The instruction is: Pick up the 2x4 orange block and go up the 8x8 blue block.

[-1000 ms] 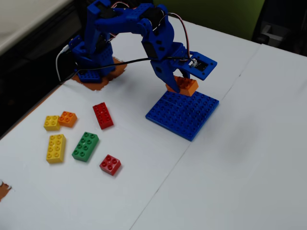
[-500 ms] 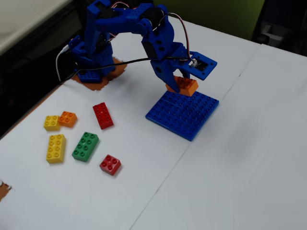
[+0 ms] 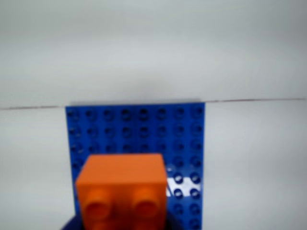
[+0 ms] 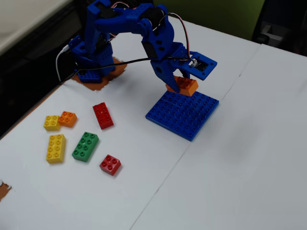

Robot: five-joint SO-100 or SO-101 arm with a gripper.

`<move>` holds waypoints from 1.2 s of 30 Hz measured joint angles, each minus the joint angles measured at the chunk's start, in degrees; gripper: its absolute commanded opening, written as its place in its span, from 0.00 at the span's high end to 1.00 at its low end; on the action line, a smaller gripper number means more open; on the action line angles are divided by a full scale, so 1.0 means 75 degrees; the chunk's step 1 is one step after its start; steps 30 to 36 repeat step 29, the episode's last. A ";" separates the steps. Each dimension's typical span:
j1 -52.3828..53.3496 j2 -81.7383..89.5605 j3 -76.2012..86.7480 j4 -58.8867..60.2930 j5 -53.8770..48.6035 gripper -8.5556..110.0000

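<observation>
Gripper [image 4: 181,80] pinches the 2x4 orange block [image 4: 184,85] above the 8x8 blue block [image 4: 184,114] (mid-table, toward the far edge). Lower it level, studs aligned.

Wrist view: rides close, looks forward and down past the held 2x4 orange block [image 3: 122,189] onto the 8x8 blue block [image 3: 139,129], which fills the mid-frame. Fixed view: high, oblique, well back from the 8x8 blue block [image 4: 184,114], takes in the whole arm and the white table [image 4: 240,167]. Shared: baseplate, the orange block [image 4: 183,86] above its far edge, and surrounding table.
</observation>
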 measured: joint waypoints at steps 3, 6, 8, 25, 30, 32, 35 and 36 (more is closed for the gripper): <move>0.0000 0.0000 0.0000 0.0000 0.0000 0.93; 0.0000 0.0082 0.0000 0.0000 0.0000 0.93; 0.0000 0.0117 0.0000 0.0012 0.0000 0.93; 0.0000 0.0129 0.0000 0.0012 0.0000 0.93; 0.0000 0.0129 0.0000 0.0012 0.0000 0.93; 0.0000 0.0129 0.0000 0.0012 0.0000 0.93; 0.0000 0.0129 0.0000 0.0012 0.0000 0.93; 0.0000 0.0129 0.0000 0.0012 0.0000 0.93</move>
